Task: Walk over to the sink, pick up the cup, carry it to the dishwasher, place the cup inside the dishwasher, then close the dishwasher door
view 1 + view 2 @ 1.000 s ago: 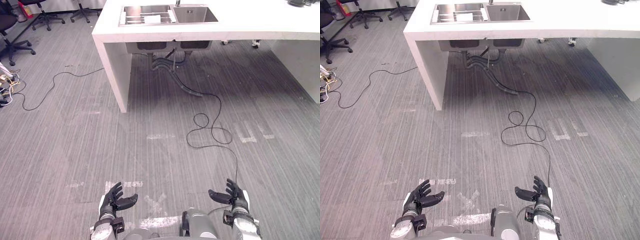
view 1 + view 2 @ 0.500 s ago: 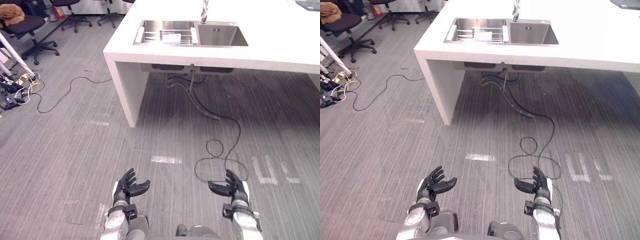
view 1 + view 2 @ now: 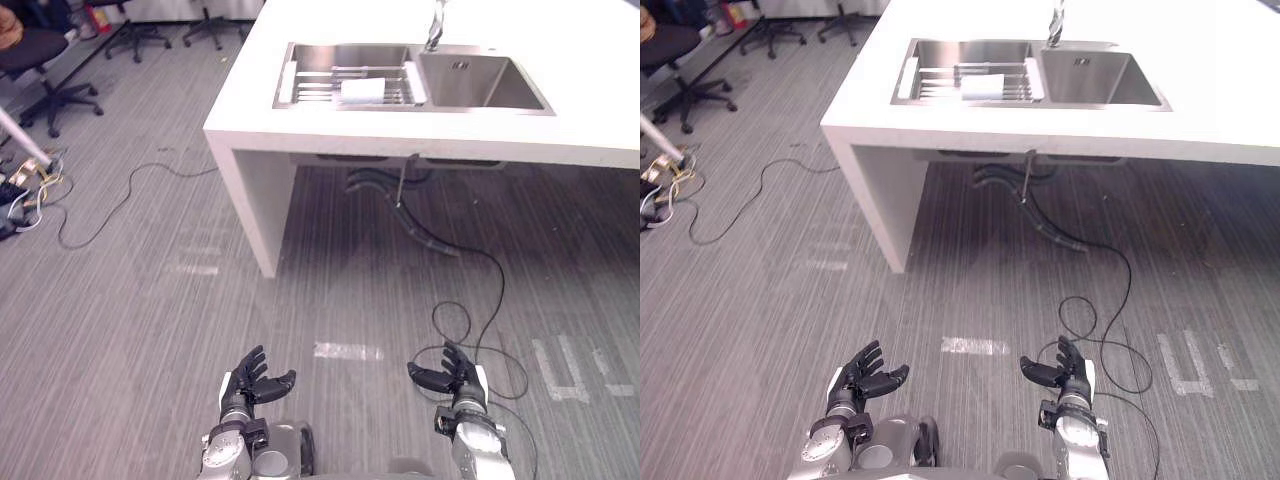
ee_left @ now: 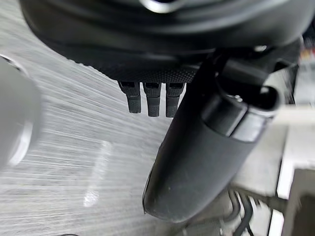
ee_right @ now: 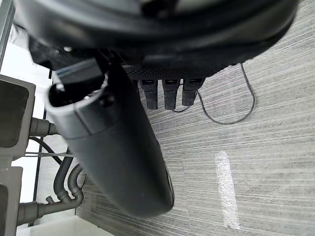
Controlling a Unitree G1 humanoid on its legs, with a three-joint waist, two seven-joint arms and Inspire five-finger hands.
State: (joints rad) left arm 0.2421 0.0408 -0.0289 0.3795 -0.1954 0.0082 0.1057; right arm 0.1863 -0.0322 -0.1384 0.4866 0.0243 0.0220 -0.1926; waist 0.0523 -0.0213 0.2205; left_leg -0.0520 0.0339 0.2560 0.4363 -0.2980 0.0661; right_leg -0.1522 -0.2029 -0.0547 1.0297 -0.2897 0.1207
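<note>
Head stereo pair: high, tilted down and forward across grey floor (image 3: 150, 330) toward white desk (image 3: 250, 130) with sink (image 3: 1095, 80), well ahead. Both eyes share desk, sink, floor. Wrist cameras: very close, sighting along left hand (image 4: 162, 71) and right hand (image 5: 167, 69) to the floor; right wrist view also takes in drain pipes (image 5: 64, 184) under the desk.

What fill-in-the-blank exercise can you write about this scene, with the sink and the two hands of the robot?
1. The left hand and the right hand are both ___ and hold nothing.
2. The counter around the sink is ___ in colour.
3. The wire rack lies in the sink's ___ basin.
4. A white thing rests on the wire ___.

Missing words: open; white; left; rack.
</note>
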